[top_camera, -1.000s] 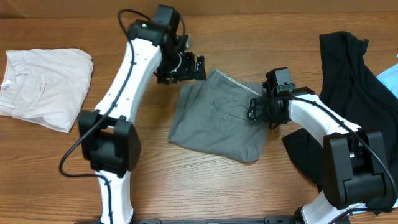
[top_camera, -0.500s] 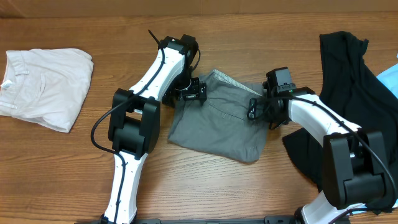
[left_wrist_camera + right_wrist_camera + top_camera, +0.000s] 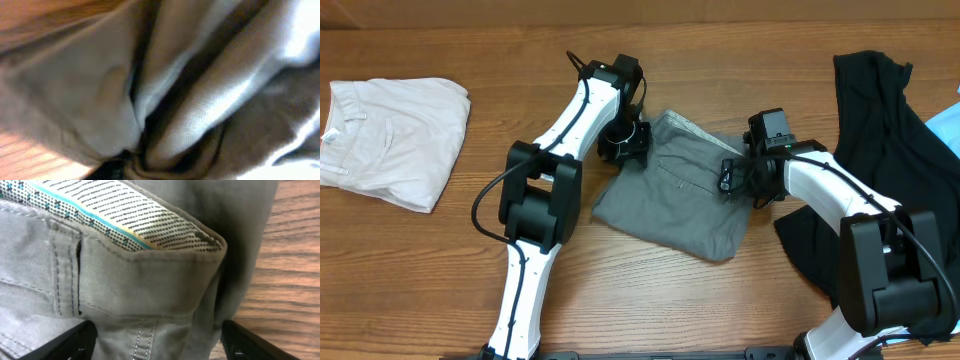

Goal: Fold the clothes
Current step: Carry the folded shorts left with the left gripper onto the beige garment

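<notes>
1. the grey shorts (image 3: pixel 670 195) lie rumpled and partly folded in the middle of the wooden table (image 3: pixel 420 280), between our two arms.
2. our left gripper (image 3: pixel 625 143) is down at the upper left edge of the shorts, touching the cloth. from its wrist we see only blurred, bunched grey folds pressed close to the camera, so we cannot tell whether its jaws are apart or closed.
3. our right gripper (image 3: pixel 732 176) sits at the right edge of the shorts. from its wrist we see its fingers (image 3: pixel 70 342) spread wide, one on each side of a waistband corner where the pale lining (image 3: pixel 125 220) shows, and they grip nothing.
4. a white garment (image 3: pixel 390 140) lies folded at the far left, well apart from the shorts.
5. a black garment (image 3: pixel 880 150) lies at the right, beside our right arm.
</notes>
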Robot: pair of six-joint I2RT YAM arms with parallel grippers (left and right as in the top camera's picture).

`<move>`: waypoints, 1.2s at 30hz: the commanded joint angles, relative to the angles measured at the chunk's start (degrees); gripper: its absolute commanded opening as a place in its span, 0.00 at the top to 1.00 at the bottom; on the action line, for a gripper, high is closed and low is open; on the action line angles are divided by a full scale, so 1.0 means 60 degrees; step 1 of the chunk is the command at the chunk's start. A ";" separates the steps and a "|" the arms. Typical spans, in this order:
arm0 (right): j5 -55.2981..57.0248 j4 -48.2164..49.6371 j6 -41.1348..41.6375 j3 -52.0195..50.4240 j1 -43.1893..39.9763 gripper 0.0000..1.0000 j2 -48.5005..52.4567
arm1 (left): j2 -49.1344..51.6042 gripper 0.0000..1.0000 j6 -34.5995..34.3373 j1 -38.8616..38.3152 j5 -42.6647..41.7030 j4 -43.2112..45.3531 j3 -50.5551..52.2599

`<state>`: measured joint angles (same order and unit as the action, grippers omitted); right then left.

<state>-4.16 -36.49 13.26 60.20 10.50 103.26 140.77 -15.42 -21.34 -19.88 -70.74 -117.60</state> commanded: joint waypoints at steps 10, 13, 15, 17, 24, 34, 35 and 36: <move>0.0856 -0.2244 0.0080 0.1829 -0.0576 0.12 -0.0714 | -0.0208 0.96 0.1497 0.0495 -0.0317 0.0696 0.0062; 0.0933 -0.2561 0.0076 0.2160 -0.0831 0.09 -0.1137 | -0.1038 0.96 0.1348 0.1228 -0.0018 0.0696 0.0062; 0.0936 -0.2575 0.0044 0.2178 -0.0951 0.07 -0.1377 | -0.1606 0.96 0.1209 0.1825 0.0186 0.0670 0.0062; 0.0936 -0.2626 0.0040 0.2178 -0.1024 0.07 -0.1530 | -0.2211 0.96 0.1213 0.2550 0.0393 0.0637 0.0062; 0.0933 -0.2801 0.0040 0.2175 -0.1031 0.07 -0.1559 | -0.3450 0.96 0.1515 0.5042 0.1512 0.0841 0.0062; 0.0925 -0.2801 0.0044 0.2175 -0.1031 0.07 -0.1559 | -0.3668 0.94 0.1490 0.8313 0.1585 0.1137 0.0066; 0.0925 -0.2805 0.0044 0.2175 -0.1031 0.06 -0.1559 | -0.3668 0.93 0.1457 0.8582 0.1588 0.1246 0.0066; 0.0925 -0.2809 0.0044 0.2175 -0.1031 0.06 -0.1559 | -0.3668 0.88 0.1457 0.8761 0.1588 0.1326 0.0066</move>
<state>0.89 -53.54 13.45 72.31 4.45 94.76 120.18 -7.51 27.22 -10.85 -64.27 -116.75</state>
